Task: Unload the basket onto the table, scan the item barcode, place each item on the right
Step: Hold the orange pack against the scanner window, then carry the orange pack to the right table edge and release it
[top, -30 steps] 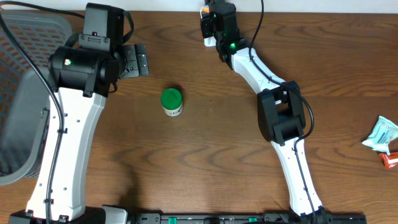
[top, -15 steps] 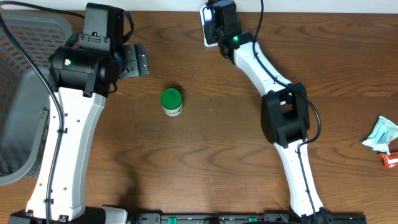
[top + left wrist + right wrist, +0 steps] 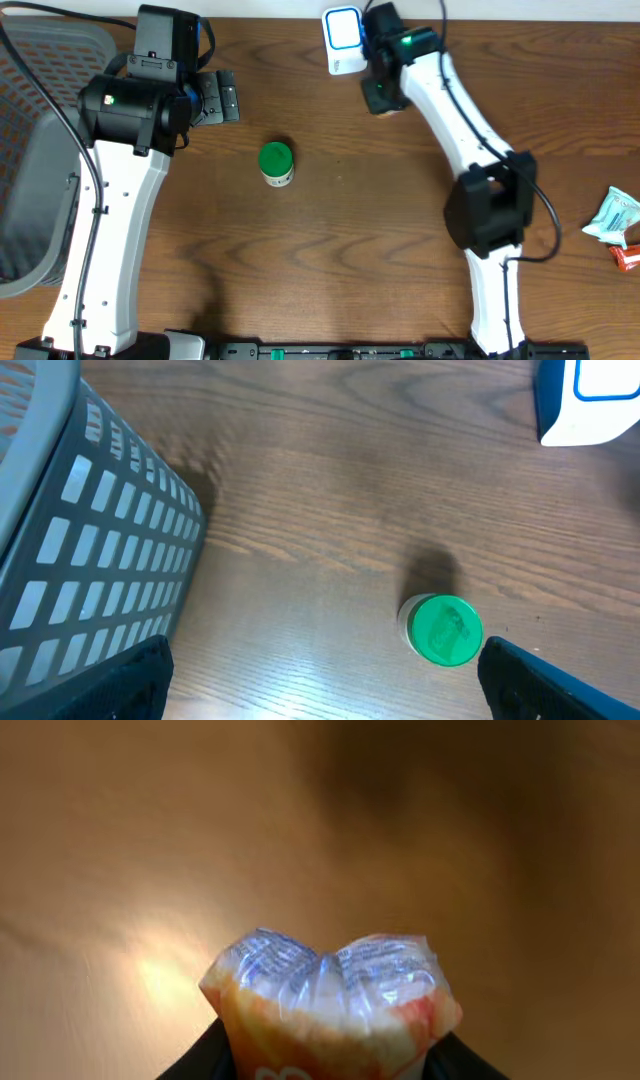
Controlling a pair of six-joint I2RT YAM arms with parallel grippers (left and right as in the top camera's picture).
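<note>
My right gripper [image 3: 330, 1058] is shut on the item, a crinkled orange-and-white plastic packet [image 3: 330, 990] that sticks out past the jaws over the wooden table. In the overhead view this gripper [image 3: 384, 97] hangs just right of and below the scanner [image 3: 343, 40], a white box with a blue-rimmed face at the table's far edge; the packet is mostly hidden under the wrist there. No barcode is readable on the packet. My left gripper [image 3: 217, 98] stands open and holds nothing, over bare wood [image 3: 320, 695] to the left of the scanner [image 3: 590, 400].
A small jar with a green lid [image 3: 276, 162] stands upright between the arms, also in the left wrist view [image 3: 445, 630]. A grey mesh basket [image 3: 40, 150] fills the left edge. Two more packets [image 3: 615, 215] lie at the right edge.
My right arm has swung right and toward the table's front with the packet, uncovering the scanner it hung over before. The left arm and the jar have not moved.
</note>
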